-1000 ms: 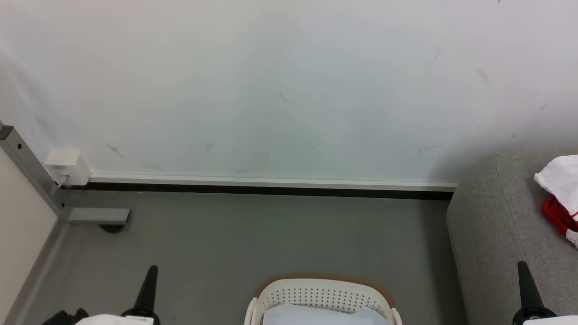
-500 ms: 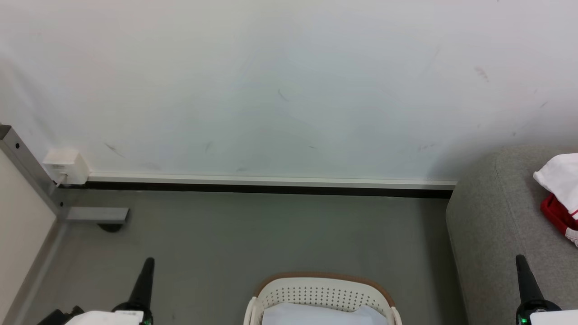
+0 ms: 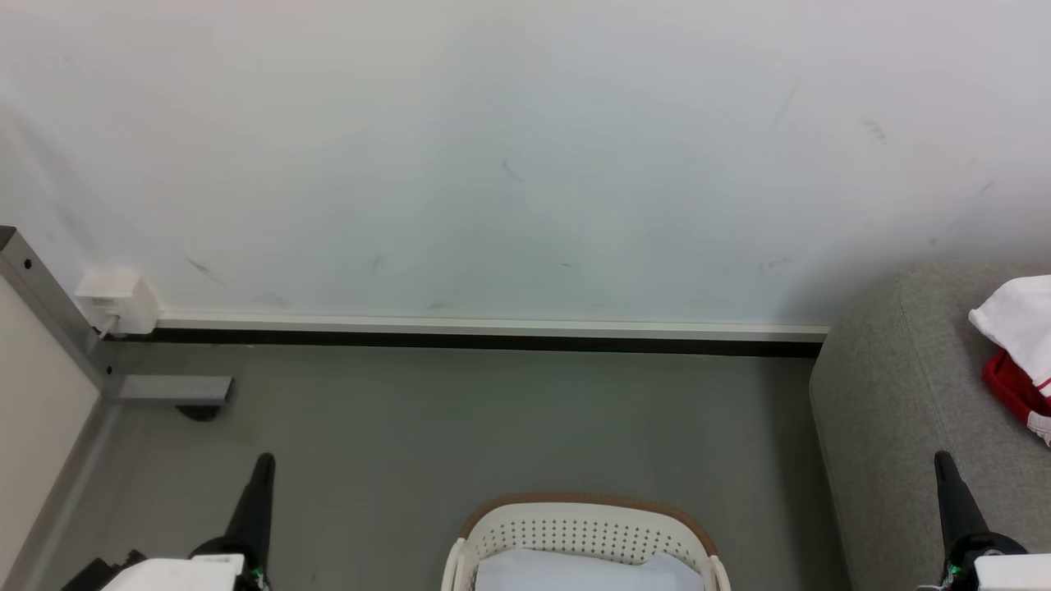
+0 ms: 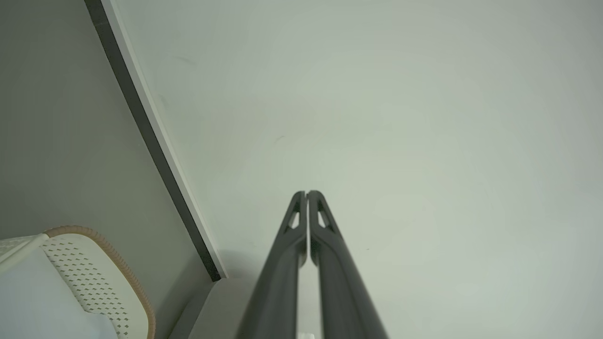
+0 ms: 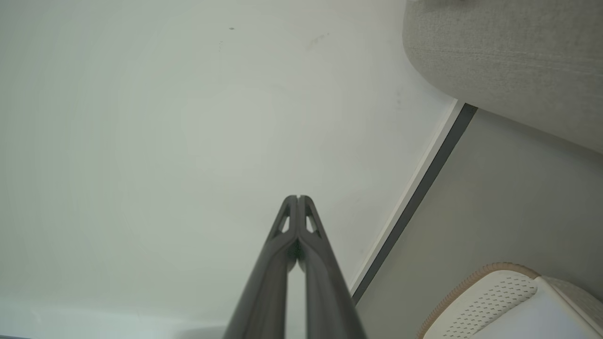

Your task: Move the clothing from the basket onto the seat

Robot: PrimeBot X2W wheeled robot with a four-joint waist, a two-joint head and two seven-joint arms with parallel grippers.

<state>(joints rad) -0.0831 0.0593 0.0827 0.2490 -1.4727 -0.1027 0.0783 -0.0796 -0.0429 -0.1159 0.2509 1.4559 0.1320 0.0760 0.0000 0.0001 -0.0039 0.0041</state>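
A white garment (image 3: 566, 572) lay in the basket (image 3: 585, 525), which stood on the grey floor (image 3: 460, 427) at the bottom middle of the head view, near the seat (image 3: 887, 394) on its right. On the seat lay a second white garment (image 3: 1018, 324), partly over a red garment (image 3: 1006, 384). The left gripper (image 3: 264, 461) hung over the floor left of the basket, fingers pressed together and empty. The right gripper (image 3: 943, 460), over the seat's near edge, was likewise closed on nothing. Both pointed toward the white wall (image 3: 509, 148).

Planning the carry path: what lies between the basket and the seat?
Bare grey floor lies between the basket and the seat, as the head view shows; the right wrist view agrees.
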